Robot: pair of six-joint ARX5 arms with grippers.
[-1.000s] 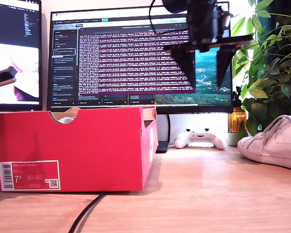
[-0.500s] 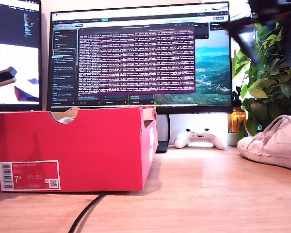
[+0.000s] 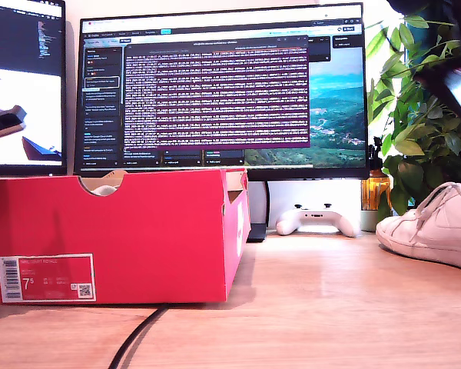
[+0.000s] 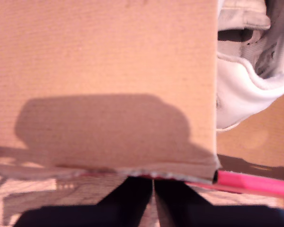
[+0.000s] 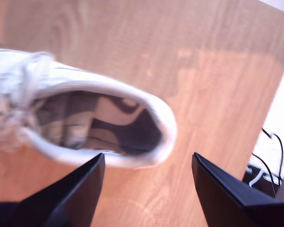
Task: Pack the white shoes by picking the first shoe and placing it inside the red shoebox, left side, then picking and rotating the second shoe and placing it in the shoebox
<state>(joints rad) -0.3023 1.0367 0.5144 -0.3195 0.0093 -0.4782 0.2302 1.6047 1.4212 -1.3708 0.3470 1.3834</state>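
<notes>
Arm swung off toward exterior view's right, white shoe (image 3: 434, 224) cropped

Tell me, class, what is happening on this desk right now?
A two-armed robot is packing white sneakers into a red shoebox. One shoe already lies inside the box, seen from my first gripper, whose fingers are together over a cardboard flap. The other shoe sits on the desk at the exterior view's right. My second gripper hangs open above its heel, not touching it.
</notes>
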